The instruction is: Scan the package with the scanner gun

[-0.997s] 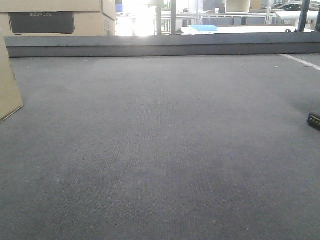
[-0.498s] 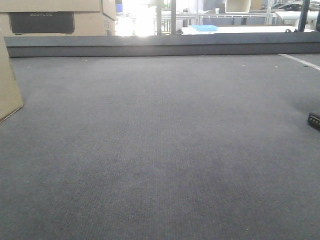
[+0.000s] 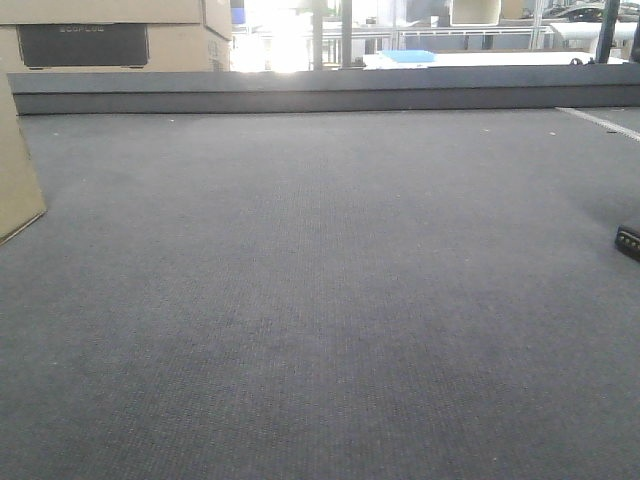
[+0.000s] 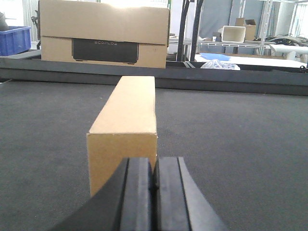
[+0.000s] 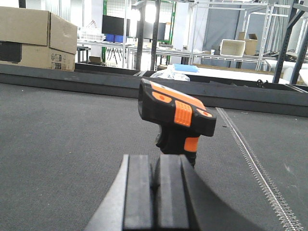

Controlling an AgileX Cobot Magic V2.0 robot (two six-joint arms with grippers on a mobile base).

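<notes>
The package (image 4: pixel 126 120) is a long plain brown box lying end-on on the grey mat, straight ahead in the left wrist view. My left gripper (image 4: pixel 154 162) is shut and empty just short of its near end face. In the front view only a corner of the package (image 3: pixel 15 175) shows at the left edge. The scanner gun (image 5: pixel 175 113), with a black head, orange buttons and an orange handle, stands upright in the right wrist view. My right gripper (image 5: pixel 155 159) is shut and empty just in front of it, a little to its left.
A larger carton (image 4: pixel 103 33) with a dark printed panel stands beyond the raised back ledge (image 3: pixel 320 95). A blue crate (image 4: pixel 13 39) sits to its left. A small black object (image 3: pixel 628 241) pokes in at the front view's right edge. A zip-like seam (image 5: pixel 250 163) runs along the mat.
</notes>
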